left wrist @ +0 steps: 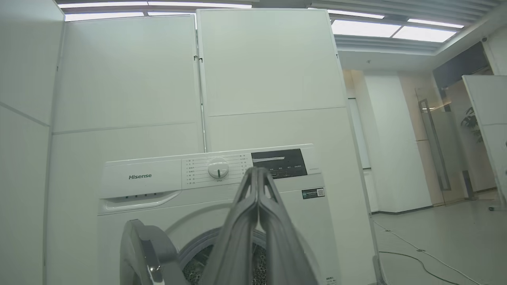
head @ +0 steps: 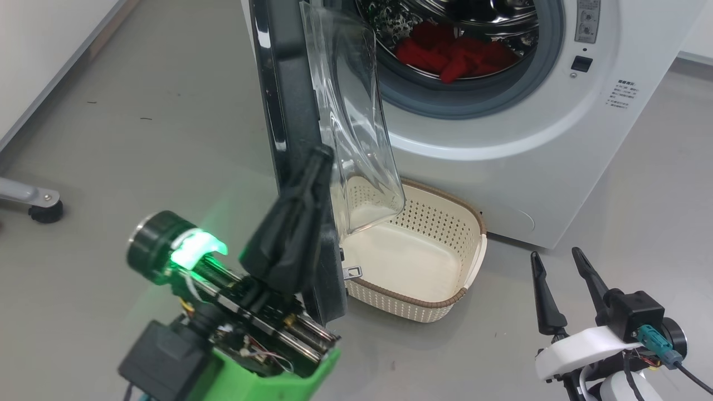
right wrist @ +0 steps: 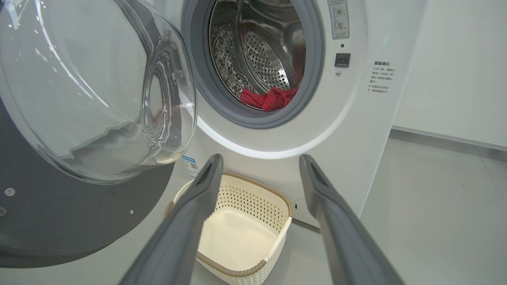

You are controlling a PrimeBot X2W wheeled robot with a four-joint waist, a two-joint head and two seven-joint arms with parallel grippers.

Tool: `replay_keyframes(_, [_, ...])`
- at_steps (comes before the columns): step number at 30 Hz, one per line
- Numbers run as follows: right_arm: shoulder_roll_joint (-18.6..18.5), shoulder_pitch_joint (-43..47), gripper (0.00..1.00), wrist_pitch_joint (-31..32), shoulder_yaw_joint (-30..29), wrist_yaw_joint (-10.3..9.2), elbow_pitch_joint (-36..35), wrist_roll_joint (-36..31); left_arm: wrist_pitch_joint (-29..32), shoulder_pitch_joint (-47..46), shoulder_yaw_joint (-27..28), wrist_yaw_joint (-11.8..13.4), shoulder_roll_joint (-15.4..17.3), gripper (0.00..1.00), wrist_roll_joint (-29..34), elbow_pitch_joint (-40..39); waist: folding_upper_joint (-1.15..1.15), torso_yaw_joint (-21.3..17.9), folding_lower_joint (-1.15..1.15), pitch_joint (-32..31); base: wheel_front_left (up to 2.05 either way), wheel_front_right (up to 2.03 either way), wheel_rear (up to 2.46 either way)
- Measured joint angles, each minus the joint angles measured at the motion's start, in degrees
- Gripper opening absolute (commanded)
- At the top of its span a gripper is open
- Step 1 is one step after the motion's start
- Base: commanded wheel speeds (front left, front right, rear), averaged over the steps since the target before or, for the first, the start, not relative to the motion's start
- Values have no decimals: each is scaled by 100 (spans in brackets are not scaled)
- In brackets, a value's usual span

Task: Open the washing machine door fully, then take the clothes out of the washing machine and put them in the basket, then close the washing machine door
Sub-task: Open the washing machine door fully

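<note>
The white washing machine (head: 557, 167) stands with its black door (head: 281, 100) swung out toward me, edge-on, the clear glass bowl (head: 351, 106) facing right. Red clothes (head: 451, 55) lie at the bottom of the steel drum, and the right wrist view has them too (right wrist: 269, 99). The cream basket (head: 415, 262) sits empty on the floor under the door, against the washer. My left gripper (head: 318, 159) is shut with nothing between its fingers, its tips beside the door. My right gripper (head: 557, 259) hangs open at the lower right, aimed over the basket (right wrist: 237, 233).
A grey metal foot with a black caster (head: 42, 203) stands on the floor at the far left. White wall panels run along the left. In the left wrist view a cable (left wrist: 416, 257) lies on the floor to the right of the washing machine (left wrist: 158, 186).
</note>
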Motion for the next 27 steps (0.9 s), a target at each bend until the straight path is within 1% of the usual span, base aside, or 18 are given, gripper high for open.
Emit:
replay_keyframes(1, [0,0,100,0,0,0,0,0,0,0,0,0,0,0,0,0,0,0,0,0,0,0,0])
replay_keyframes(6, [24,-36,100,0,7,63,51,-47,13,217,-625,-90,1,0,-200,238,0,-4,0,20,0,0,0])
replay_keyframes(11, [48,-82,100,0,1,96,73,-81,383,509,-1055,-116,8,0,-407,742,0,-25,0,34,0,0,0])
replay_keyframes(18, [96,-100,100,0,-30,118,113,-108,780,689,-1168,-116,45,0,-625,1363,0,-67,0,49,0,0,0])
replay_keyframes(21, [110,-105,100,0,-40,162,130,-130,932,714,-1133,-116,76,0,-665,1581,0,-82,0,61,0,0,0])
replay_keyframes(27, [129,-122,100,0,-93,164,153,-144,1047,740,-948,-104,83,0,-712,1923,0,-110,0,84,0,0,0])
